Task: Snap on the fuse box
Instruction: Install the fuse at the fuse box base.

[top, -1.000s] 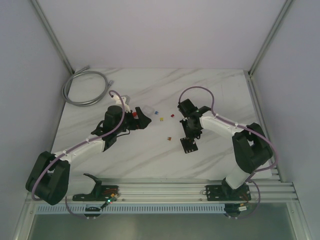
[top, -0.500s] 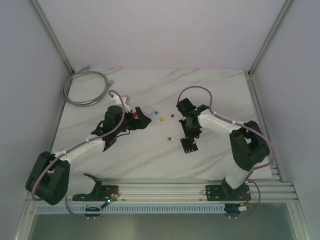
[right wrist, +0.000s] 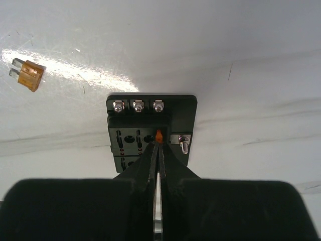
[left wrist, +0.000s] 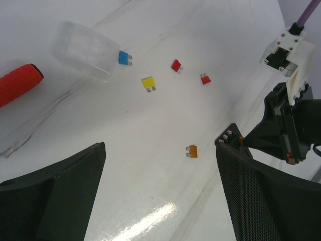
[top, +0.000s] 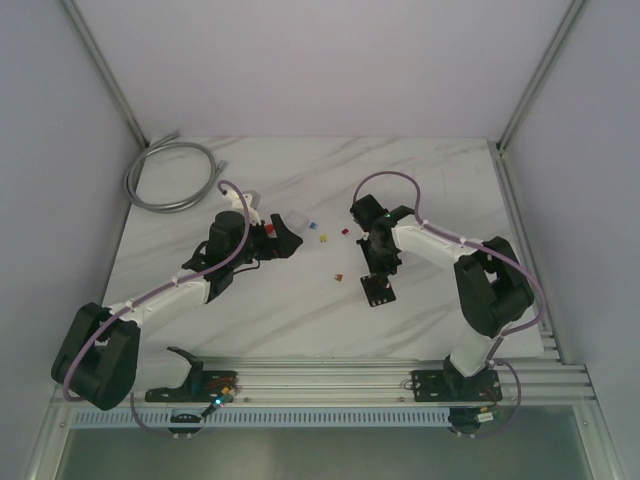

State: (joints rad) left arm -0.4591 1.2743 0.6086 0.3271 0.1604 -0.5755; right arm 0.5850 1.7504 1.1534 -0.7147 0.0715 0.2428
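The fuse box [top: 379, 291], a small flat black block with slots and screws, lies on the white table right of centre. My right gripper [top: 376, 277] points down onto it. In the right wrist view the fingers [right wrist: 159, 143] are pressed together over the fuse box [right wrist: 176, 109], pinching a small orange fuse [right wrist: 159, 135] at a slot by the box's right side. My left gripper [left wrist: 160, 150] hangs open over bare table, left of the box's corner [left wrist: 228, 139]; in the top view the left gripper [top: 285, 240] is apart from the box.
A clear square cover [left wrist: 85, 47] and a red-handled tool [left wrist: 17, 83] lie by the left gripper. Loose fuses are scattered between the arms: blue [left wrist: 124, 57], yellow [left wrist: 148, 83], two red [left wrist: 176, 65], one orange [left wrist: 192, 150]. A grey cable coil [top: 170, 175] lies at the back left.
The right arm's wrist and forearm have shifted slightly left while its fingers stay on the fuse box. The left arm has not moved.
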